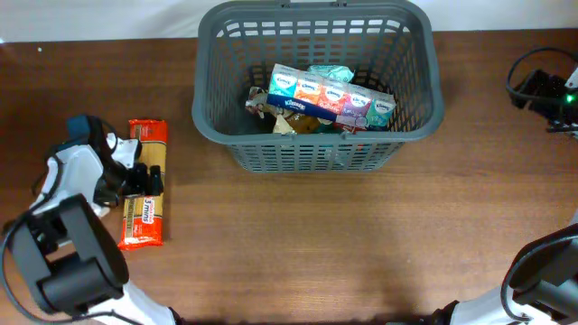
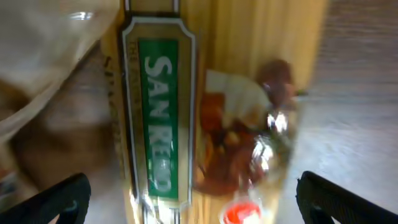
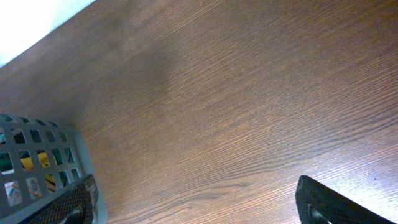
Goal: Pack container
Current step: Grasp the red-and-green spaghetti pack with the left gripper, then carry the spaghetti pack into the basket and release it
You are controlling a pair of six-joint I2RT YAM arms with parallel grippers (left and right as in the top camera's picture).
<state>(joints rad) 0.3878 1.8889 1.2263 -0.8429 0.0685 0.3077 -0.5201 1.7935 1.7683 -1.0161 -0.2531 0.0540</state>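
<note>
The dark grey slotted basket (image 1: 316, 144) stands at the back middle of the table and holds a Kleenex tissue multipack (image 1: 330, 97) on top of other packets. A spaghetti packet (image 1: 145, 185) with red ends lies flat at the left. My left gripper (image 1: 149, 174) is open and straddles the packet's middle; the left wrist view shows the San Remo label (image 2: 155, 118) close up between the fingers (image 2: 193, 202). My right gripper (image 3: 196, 202) is open and empty over bare wood at the far right, with the basket's corner (image 3: 37, 162) at its left.
The wooden table (image 1: 361, 244) runs from the basket to the front edge. The right arm's base and cables (image 1: 546, 90) sit at the right edge. The left arm's body (image 1: 68, 253) fills the front left corner.
</note>
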